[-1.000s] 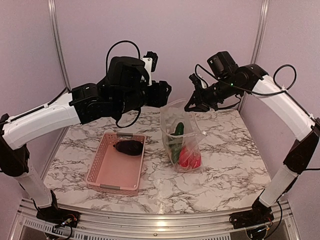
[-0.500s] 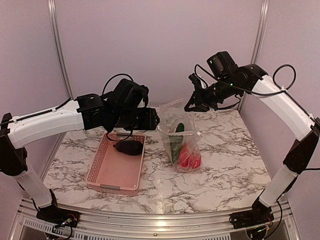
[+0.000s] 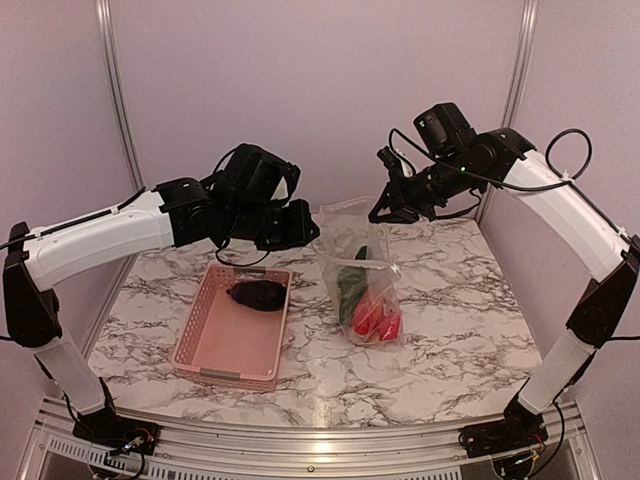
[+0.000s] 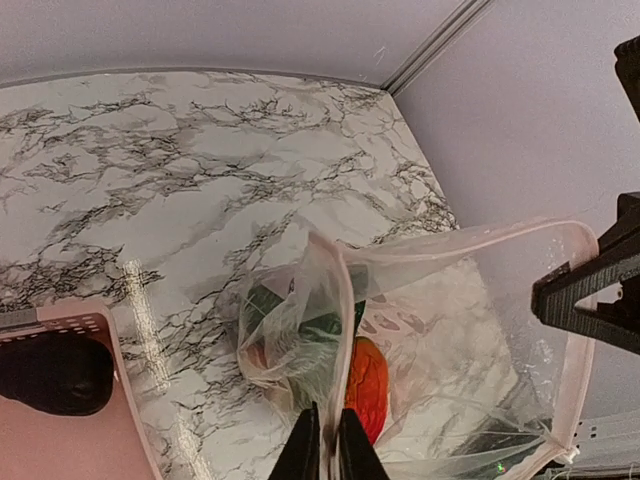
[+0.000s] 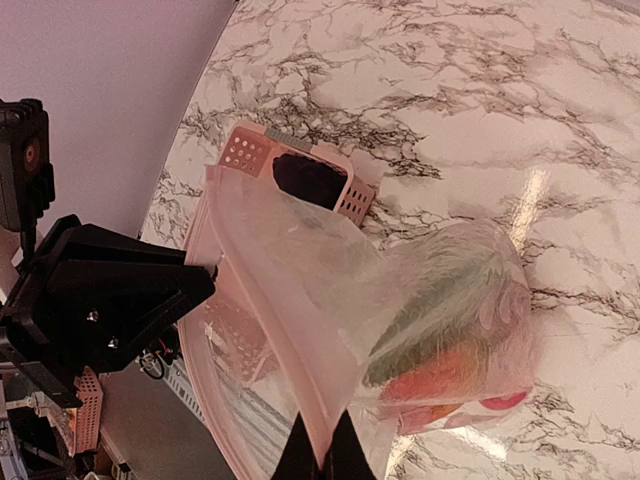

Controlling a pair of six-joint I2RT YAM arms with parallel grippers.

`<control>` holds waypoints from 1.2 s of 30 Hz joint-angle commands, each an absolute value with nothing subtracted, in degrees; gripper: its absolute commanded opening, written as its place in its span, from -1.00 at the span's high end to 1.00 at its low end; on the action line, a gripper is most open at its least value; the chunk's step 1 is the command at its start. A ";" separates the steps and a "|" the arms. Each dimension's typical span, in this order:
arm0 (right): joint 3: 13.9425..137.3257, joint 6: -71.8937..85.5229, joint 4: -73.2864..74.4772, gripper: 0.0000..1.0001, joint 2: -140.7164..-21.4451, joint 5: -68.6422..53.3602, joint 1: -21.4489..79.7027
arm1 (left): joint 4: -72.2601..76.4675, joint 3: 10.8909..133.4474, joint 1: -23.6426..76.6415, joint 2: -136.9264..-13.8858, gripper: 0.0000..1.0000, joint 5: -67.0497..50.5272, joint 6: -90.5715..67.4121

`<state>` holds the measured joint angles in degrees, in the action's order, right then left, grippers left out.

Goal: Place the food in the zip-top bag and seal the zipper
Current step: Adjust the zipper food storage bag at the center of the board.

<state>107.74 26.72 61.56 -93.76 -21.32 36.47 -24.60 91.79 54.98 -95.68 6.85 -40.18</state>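
Note:
The clear zip-top bag (image 3: 358, 270) hangs over the marble table, its mouth held up between both grippers. Red food (image 3: 375, 320) and a green cucumber (image 3: 352, 282) lie at its bottom. My left gripper (image 3: 305, 228) is closing on the left end of the pale pink zipper (image 4: 340, 300); in the left wrist view its fingertips (image 4: 303, 445) are around the strip above an orange-red piece (image 4: 365, 385). My right gripper (image 3: 383, 210) is shut on the zipper's other end (image 5: 300, 370). A dark purple eggplant (image 3: 258, 295) lies in the pink basket (image 3: 215, 345).
The pink basket stands left of the bag, near the table's middle left. A wall and metal frame posts (image 3: 520, 60) close the back. The left arm reaches over the basket's far end.
My left gripper has come down from just above the bag's left mouth edge and is closing on it. The right gripper has stayed put, holding the bag.

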 commanded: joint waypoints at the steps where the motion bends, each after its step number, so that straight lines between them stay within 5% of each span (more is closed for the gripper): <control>1: 109.22 26.02 59.93 1.00 -93.85 -20.23 36.65 | -21.70 97.04 54.58 -98.74 0.98 1.86 -39.29; 7: 126.67 26.28 67.41 1.00 -96.84 -13.06 36.60 | -15.39 103.76 56.73 -96.96 1.00 4.67 -37.11; 14: 109.51 24.85 63.47 1.00 -93.77 -14.24 35.82 | -16.15 103.54 56.25 -100.21 1.00 1.25 -39.38; 24: 112.50 24.51 62.23 1.00 -94.66 -14.57 35.45 | -17.13 103.07 55.62 -100.03 0.99 2.92 -35.96; 27: 111.26 25.00 61.12 1.00 -94.36 -15.34 35.50 | -18.06 102.33 54.93 -99.65 0.67 3.10 -36.04; 30: 110.30 25.35 60.22 1.00 -94.25 -15.69 35.43 | -18.23 100.08 54.31 -97.81 0.06 4.25 -35.98; 32: 110.14 25.15 60.28 1.00 -94.43 -15.69 35.43 | -18.08 97.54 53.34 -95.69 -0.17 5.44 -35.99; 34: 110.16 25.05 60.29 1.00 -94.53 -15.69 35.47 | -16.55 93.71 52.48 -92.14 -0.91 7.51 -35.99; 36: 110.04 24.89 60.29 1.00 -94.48 -15.57 35.35 | -15.60 89.48 51.24 -87.50 -0.98 10.43 -36.50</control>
<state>109.56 25.26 63.07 -94.41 -14.94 35.73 -17.19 95.15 53.41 -96.07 5.04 -36.62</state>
